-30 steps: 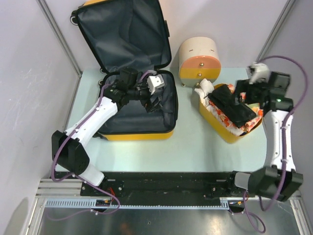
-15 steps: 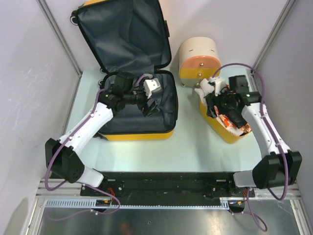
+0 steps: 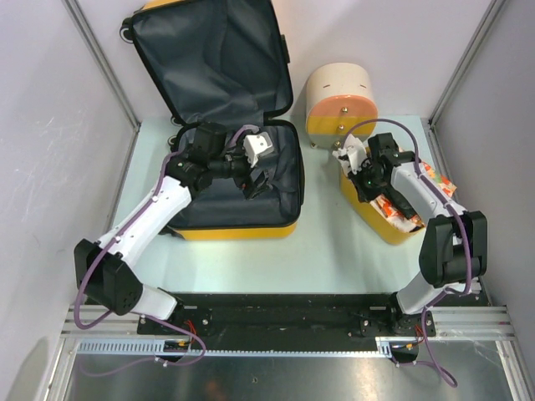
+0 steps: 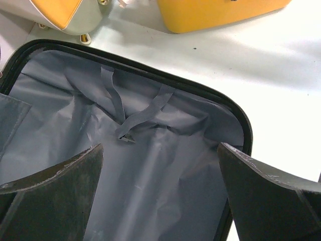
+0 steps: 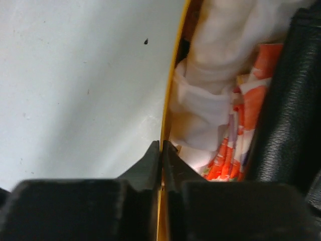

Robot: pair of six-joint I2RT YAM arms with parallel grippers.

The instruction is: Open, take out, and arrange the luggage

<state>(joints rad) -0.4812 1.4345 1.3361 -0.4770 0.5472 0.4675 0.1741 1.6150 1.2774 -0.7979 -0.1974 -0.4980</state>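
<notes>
Right claw [image 5: 161, 150] pinches the rim of the yellow plastic basket [image 5: 168, 100], three o'clock, holding white cloth [image 5: 215, 70] and orange-printed packs [image 5: 223, 155]. Left claw [image 4: 159, 146] gapes over the open yellow hard-shell luggage [image 3: 221, 83], grey-lined, ten o'clock.

1. We are seeing the suitcase [image 3: 219, 92] lying open on the left, its yellow shell facing down.
2. We are seeing its lid [image 3: 209, 58] standing upright, with dark grey lining [image 4: 165, 170] showing.
</notes>
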